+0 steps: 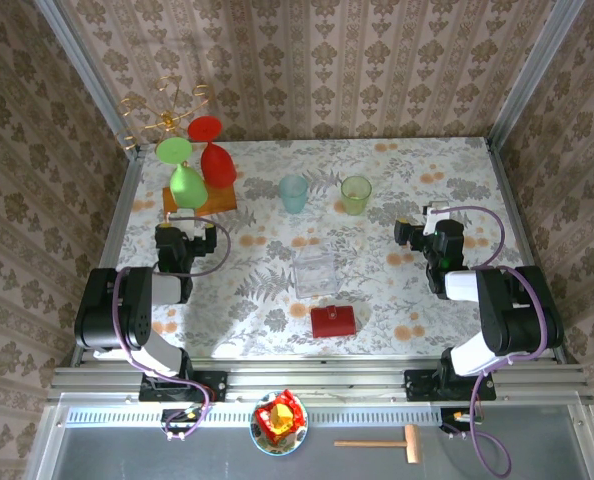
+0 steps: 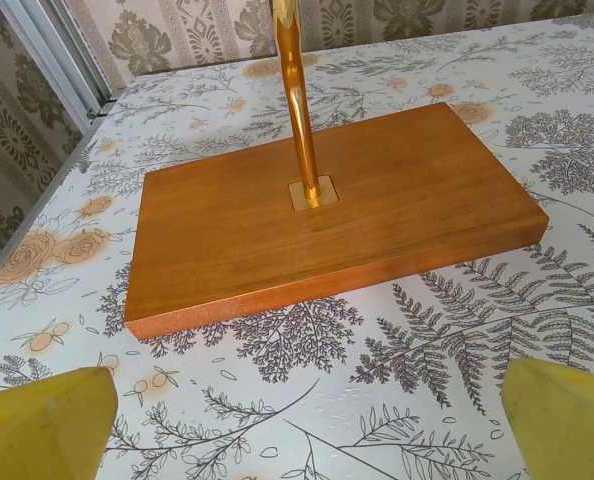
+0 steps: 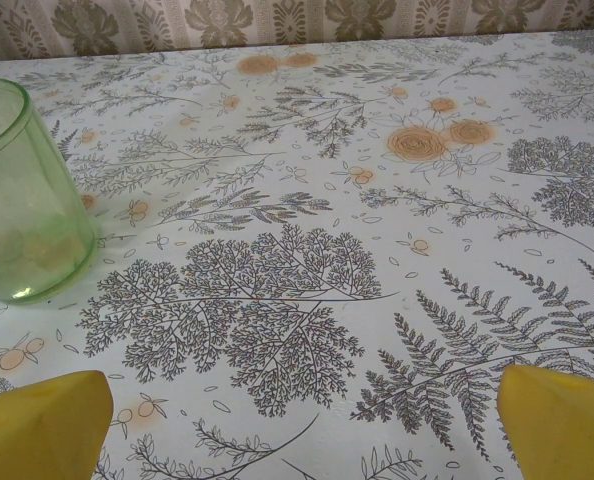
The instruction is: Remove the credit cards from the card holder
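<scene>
Closed red card holder near the desk's near-centre edge, just near of a clear box; left hand wide open, empty, facing a wooden base; right hand wide open, empty, right of a green cup

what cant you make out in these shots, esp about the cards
- Credit cards: top view, the closed red cover of the card holder hides them; count and colours unknown.
- Gold pole: left wrist view, cut off by the top edge.
- Green cup: right wrist view, cut off by the left edge.
- Red-and-yellow object at the near edge: top view, too small to identify.
</scene>
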You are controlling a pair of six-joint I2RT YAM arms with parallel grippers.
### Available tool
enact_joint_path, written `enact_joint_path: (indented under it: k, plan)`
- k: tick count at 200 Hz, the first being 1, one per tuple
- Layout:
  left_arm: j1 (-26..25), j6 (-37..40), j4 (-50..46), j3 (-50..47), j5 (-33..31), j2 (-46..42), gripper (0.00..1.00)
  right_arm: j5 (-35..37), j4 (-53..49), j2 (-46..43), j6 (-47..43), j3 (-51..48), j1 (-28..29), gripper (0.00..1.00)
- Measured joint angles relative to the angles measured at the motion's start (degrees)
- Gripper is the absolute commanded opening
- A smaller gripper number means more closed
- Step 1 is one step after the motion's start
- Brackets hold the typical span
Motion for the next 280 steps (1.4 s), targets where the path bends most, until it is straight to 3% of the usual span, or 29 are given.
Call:
enact_joint_path:
  k: [127,180,239,280]
  plan:
    - [1.14,-0.04,-0.46,0.00,-0.02,0.00,1.00,0.02,-0.09,0.00,0.00,0.00,0.00,1.00]
    - [0.96,-0.26,-3.98,0.02,-2.03,-3.78,1.00,0.07,-7.76,-3.98,0.00,2.25,0.24,1.00]
    - [-6.54,-0.22,-14.01,2.91,-14.78,-12.50,1.00,0.55,-20.33,-12.61,0.24,6.01,1.68,0.99]
    - [-12.26,-3.34,-25.64,8.41,-21.14,-18.40,1.00,1.57,-35.28,-15.96,3.30,14.23,4.81,0.97]
